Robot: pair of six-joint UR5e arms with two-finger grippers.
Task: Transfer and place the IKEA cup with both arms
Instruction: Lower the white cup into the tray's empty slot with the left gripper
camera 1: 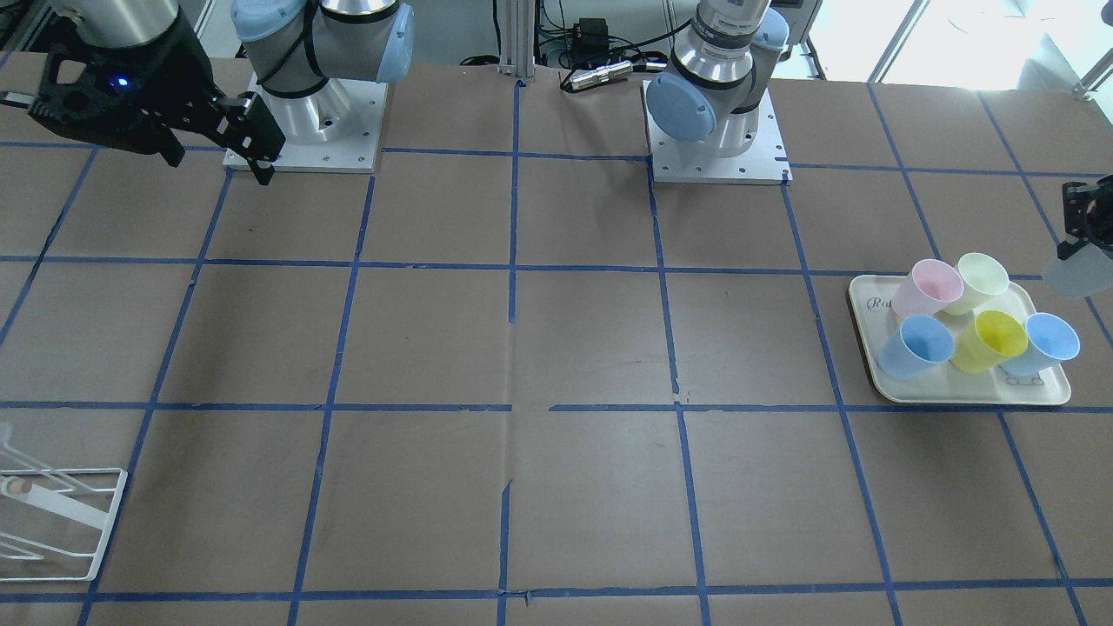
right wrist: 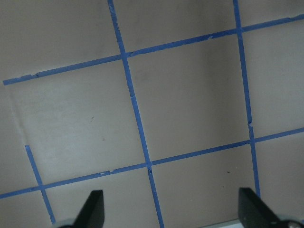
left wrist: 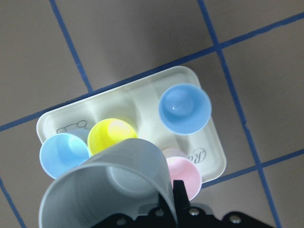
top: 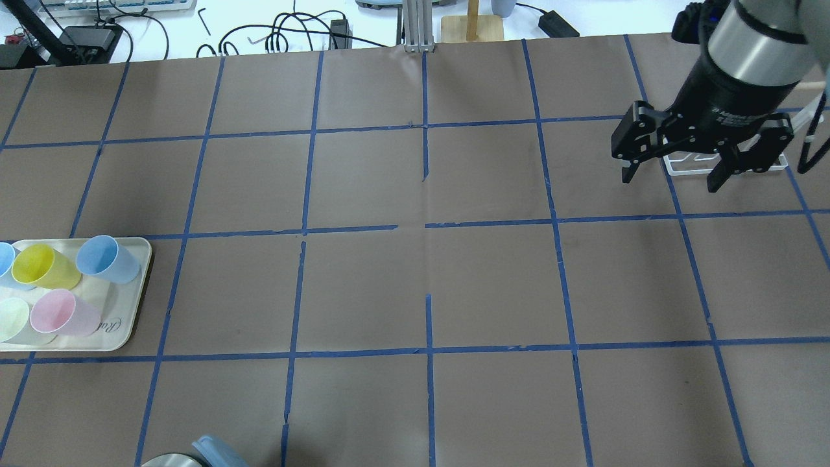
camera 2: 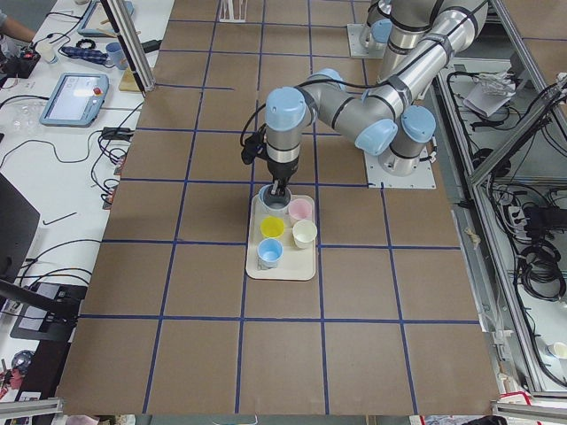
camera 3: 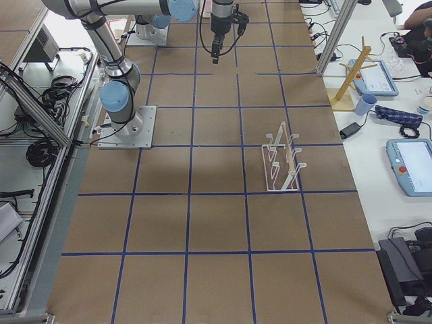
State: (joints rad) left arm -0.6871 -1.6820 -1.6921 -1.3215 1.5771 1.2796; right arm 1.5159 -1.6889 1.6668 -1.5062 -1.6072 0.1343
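Note:
The light-grey IKEA cup [left wrist: 109, 185] hangs tilted in my left gripper [left wrist: 170, 202], which is shut on its rim wall, one finger [left wrist: 178, 194] outside the cup. In the front view the left gripper [camera 1: 1081, 236] holds the cup [camera 1: 1076, 274] in the air just beyond the tray's far right corner. The left side view shows the cup [camera 2: 273, 197] above the tray's far end. My right gripper [top: 674, 174] is open and empty, hovering high over the table's right side; its fingertips [right wrist: 95, 209] show spread wide in the right wrist view.
A cream tray [camera 1: 974, 396] holds pink [camera 1: 929, 289], pale yellow-green [camera 1: 981, 280], yellow [camera 1: 991, 341] and two pale blue cups [camera 1: 917, 346]. A white wire rack [camera 3: 283, 162] stands off to the side of the right gripper. Blue tape grids the brown table.

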